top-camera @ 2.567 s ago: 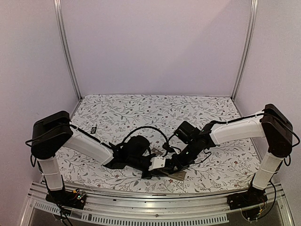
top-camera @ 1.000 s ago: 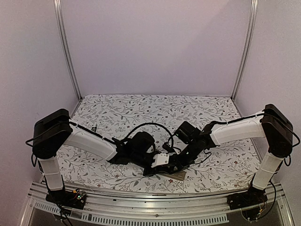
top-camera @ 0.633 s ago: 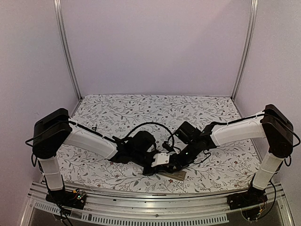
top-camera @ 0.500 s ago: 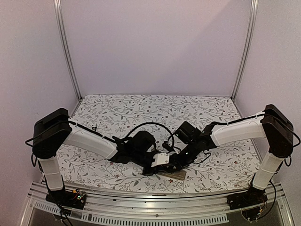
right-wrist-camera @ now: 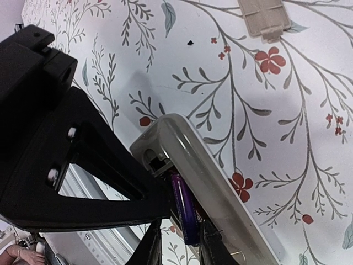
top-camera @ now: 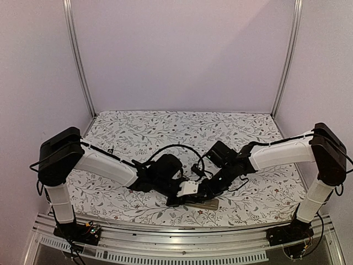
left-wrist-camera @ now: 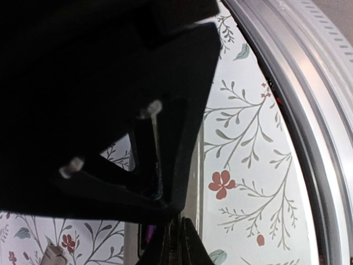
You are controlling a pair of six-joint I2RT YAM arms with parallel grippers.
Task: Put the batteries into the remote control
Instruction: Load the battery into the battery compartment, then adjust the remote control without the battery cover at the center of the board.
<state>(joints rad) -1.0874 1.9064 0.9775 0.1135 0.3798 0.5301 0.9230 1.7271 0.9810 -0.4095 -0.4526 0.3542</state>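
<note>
The grey remote control [right-wrist-camera: 220, 182] lies with its back up and its compartment open near the table's front edge [top-camera: 203, 205]. A purple battery [right-wrist-camera: 185, 212] sits lengthwise in the compartment. My right gripper [right-wrist-camera: 181, 249] is open, its fingertips either side of the battery's near end, with a gap on the left side. My left gripper [left-wrist-camera: 179, 245] is shut, with nothing visible between its tips. Its black tip [right-wrist-camera: 157, 201] rests at the compartment beside the battery. In the left wrist view the right gripper's body hides most of the remote [left-wrist-camera: 193, 187].
The beige battery cover [right-wrist-camera: 263, 19] lies loose on the floral cloth beyond the remote. A small dark slim thing [top-camera: 110, 150] lies far left. The metal rail [left-wrist-camera: 298, 110] of the table's near edge runs close by. Both arms [top-camera: 237, 165] crowd the front centre.
My right gripper's jaws have spread apart around the battery. The left gripper has closed at the remote, having come in from the left earlier.
</note>
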